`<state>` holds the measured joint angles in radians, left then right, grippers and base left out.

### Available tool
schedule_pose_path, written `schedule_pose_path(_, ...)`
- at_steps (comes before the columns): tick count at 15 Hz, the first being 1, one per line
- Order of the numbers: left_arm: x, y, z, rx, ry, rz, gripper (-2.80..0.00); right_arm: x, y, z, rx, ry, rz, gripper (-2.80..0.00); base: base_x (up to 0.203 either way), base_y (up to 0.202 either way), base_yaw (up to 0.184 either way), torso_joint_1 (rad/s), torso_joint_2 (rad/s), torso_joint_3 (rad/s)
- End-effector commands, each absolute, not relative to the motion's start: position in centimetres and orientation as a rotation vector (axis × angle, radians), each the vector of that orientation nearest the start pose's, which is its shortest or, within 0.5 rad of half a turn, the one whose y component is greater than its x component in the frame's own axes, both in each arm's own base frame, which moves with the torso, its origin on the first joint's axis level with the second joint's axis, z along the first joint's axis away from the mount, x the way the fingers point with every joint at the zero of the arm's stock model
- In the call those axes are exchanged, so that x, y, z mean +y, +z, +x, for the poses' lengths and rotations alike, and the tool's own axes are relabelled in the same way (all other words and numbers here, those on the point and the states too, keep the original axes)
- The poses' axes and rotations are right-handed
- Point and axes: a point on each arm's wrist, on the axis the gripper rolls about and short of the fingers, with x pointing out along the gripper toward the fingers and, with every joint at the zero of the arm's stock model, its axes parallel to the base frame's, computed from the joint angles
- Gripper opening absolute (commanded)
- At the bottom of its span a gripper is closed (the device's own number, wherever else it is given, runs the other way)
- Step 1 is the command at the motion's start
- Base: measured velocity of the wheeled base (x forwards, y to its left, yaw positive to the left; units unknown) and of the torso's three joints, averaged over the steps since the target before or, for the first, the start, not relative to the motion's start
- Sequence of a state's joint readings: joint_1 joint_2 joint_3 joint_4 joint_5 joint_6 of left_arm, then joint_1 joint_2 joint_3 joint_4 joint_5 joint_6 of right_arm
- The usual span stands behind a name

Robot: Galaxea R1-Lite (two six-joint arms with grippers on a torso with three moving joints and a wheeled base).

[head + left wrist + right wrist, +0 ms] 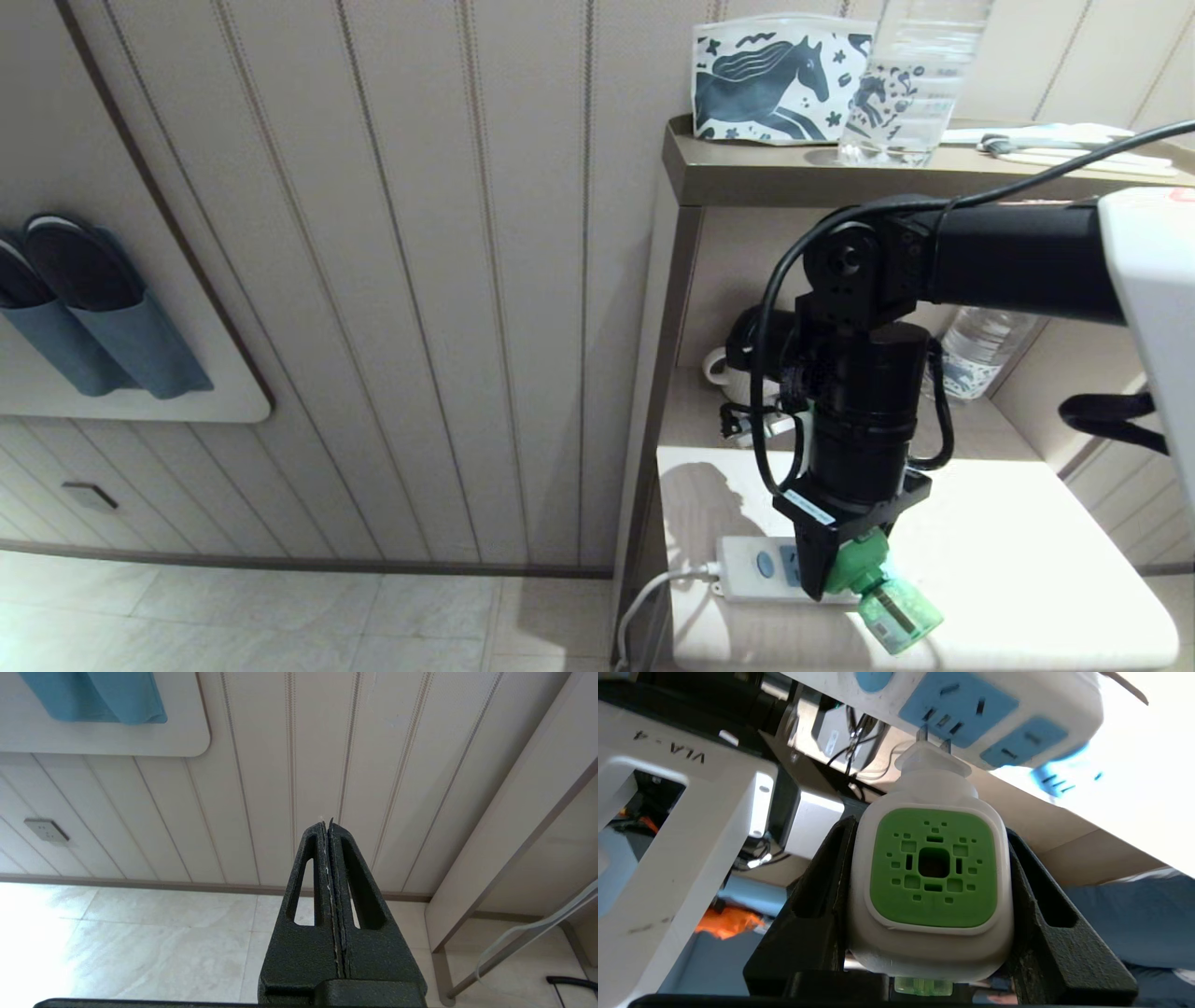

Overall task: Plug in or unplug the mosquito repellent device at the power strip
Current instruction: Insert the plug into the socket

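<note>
Your mosquito repellent device (931, 882) sits clamped in the right gripper (851, 571), its two prongs (934, 737) aimed at the power strip (758, 567) just beside the first blue socket panel, its green bottle (898, 611) tilted away. Three socket panels show. "VLA-4" marks a white frame (668, 812). Your left gripper (329, 868) hangs clenched above the floor.

Pale panelled wall (420, 280) with thin vertical grooves at left, above glossy beige floor tiles (280, 616). Far right, a tan shelf (794, 173) over a recessed nook. Bright light on the white desk (1027, 560) near right.
</note>
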<state>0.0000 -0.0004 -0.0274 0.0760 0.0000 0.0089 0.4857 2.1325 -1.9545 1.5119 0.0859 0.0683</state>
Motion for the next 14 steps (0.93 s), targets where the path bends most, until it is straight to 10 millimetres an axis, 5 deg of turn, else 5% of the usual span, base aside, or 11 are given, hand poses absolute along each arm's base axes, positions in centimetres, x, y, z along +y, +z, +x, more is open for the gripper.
schedule_pose_path(1,0.00,7.52,-2.51,0.049,0.000,0.009,-2.80,15.59,19.85,29.14,1.682,0.367,-0.290,-2.80,0.000,0.000,0.000,0.000,0.00,0.000)
schedule_pose_path(14,0.00,7.52,-2.51,0.049,-0.001,0.009,-2.80,15.63,19.96,29.29,1.656,0.356,-0.297,-2.80,0.000,0.000,0.000,0.000,0.00,0.000)
